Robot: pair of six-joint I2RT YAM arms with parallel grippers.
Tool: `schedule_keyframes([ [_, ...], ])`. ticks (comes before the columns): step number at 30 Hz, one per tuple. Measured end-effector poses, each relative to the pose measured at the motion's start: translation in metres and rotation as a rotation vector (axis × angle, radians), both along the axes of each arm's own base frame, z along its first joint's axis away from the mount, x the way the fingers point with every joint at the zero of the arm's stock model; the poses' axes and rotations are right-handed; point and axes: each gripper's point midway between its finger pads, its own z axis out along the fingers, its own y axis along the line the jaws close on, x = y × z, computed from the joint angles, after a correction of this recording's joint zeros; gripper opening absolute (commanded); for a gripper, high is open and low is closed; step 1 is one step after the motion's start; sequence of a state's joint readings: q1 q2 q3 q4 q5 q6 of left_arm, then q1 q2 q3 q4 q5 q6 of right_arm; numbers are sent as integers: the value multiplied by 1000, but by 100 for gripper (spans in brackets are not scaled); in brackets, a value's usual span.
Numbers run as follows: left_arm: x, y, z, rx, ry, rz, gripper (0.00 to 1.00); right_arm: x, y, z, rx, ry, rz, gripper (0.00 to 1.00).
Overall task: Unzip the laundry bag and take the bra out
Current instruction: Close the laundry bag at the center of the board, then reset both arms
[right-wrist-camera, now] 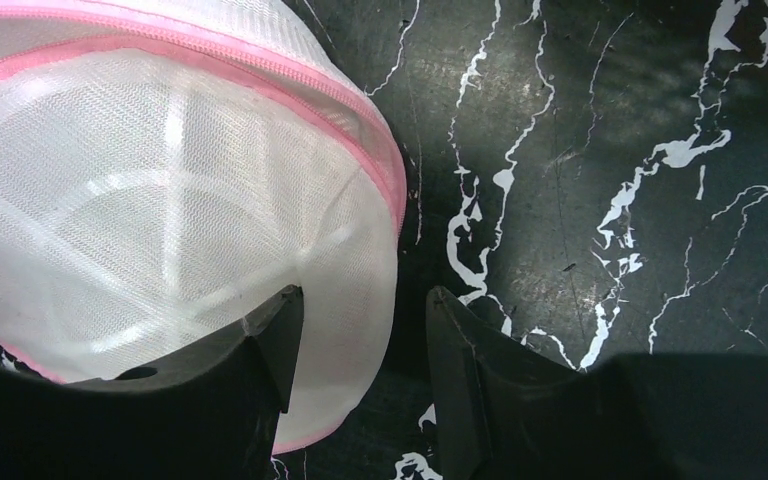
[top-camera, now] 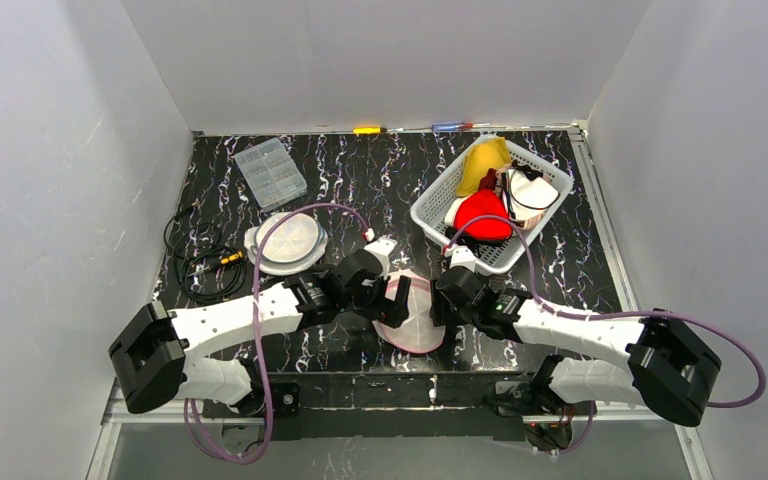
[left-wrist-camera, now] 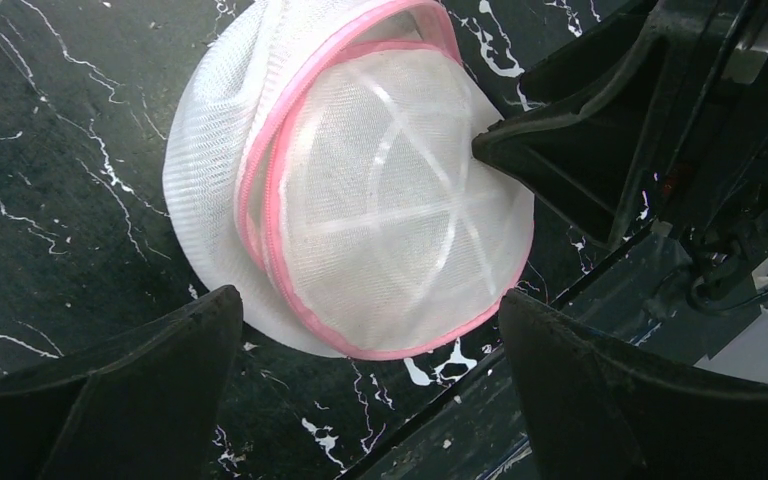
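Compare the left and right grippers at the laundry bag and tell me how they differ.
The left gripper stands wide open; the right gripper has its jaws much closer together. The left gripper's fingers frame most of the laundry bag; the right gripper brackets only the bag's edge, one finger over the mesh, the other over the bare table. Both are black, aimed at the same bag, and neither grips it.

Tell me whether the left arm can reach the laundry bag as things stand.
Probably yes. The left end effector is open above the laundry bag, with nothing between them. The right end effector straddles the bag's opposite edge and may crowd it.
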State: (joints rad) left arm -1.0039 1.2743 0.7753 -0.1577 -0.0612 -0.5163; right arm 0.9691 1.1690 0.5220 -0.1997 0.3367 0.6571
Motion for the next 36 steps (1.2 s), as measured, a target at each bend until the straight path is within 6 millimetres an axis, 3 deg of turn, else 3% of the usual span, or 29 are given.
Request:
schedule_keyframes([
  [5, 2, 8, 7, 6, -25, 24, 99, 3, -3, 0, -12, -14, -18, 61],
  [10, 4, 22, 35, -42, -93, 62, 99, 3, -1, 8, 20, -22, -19, 81],
  [12, 4, 28, 50, -70, -124, 79, 98, 2, 2, 23, 69, -44, -8, 88],
  [15, 4, 37, 64, -95, -156, 108, 98, 3, 9, 62, 169, -106, 16, 98],
  [20, 3, 59, 71, -79, -171, 180, 98, 6, 16, 126, 286, -219, 65, 99],
  [27, 4, 106, 79, -66, -187, 398, 99, 5, -18, 186, 397, -421, 8, 99],
  [31, 3, 129, 72, -20, -181, 499, 99, 7, -38, 194, 423, -492, -60, 99],
  [36, -1, 145, 59, 58, -157, 544, 99, 13, -49, 180, 372, -503, -111, 99],
])
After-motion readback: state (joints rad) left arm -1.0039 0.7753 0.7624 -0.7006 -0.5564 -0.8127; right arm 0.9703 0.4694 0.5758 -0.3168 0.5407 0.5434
